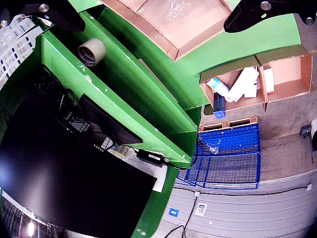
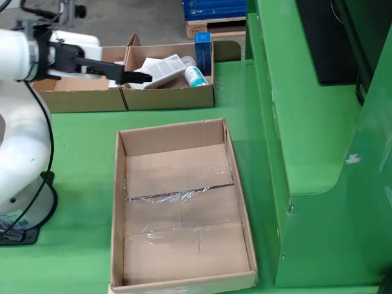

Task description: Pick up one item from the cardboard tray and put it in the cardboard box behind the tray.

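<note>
My arm is white, my gripper black. The table under me is bright green all over. On it, the tray is plain brown cardboard with glossy clear tape strips. Behind the tray, the box is the same brown, holding a white carton and a white bottle with teal print. Beyond the box, a blue crate.
</note>
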Robot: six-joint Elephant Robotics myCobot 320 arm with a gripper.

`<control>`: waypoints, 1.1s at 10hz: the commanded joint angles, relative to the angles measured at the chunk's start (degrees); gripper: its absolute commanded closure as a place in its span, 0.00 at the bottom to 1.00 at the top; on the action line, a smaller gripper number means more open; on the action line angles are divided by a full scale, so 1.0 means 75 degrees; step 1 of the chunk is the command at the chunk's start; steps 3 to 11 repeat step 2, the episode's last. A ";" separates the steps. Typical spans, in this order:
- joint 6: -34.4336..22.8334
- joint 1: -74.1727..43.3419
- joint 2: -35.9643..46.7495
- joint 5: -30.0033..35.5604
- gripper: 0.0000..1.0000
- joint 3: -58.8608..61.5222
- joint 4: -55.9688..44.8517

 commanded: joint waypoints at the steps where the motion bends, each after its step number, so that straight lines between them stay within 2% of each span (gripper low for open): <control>1: -0.0996 -0.7069 0.0181 0.3618 0.00 0.4808 -0.8002; 11: -0.0996 -0.7069 0.0181 0.3618 0.00 0.4808 -0.8002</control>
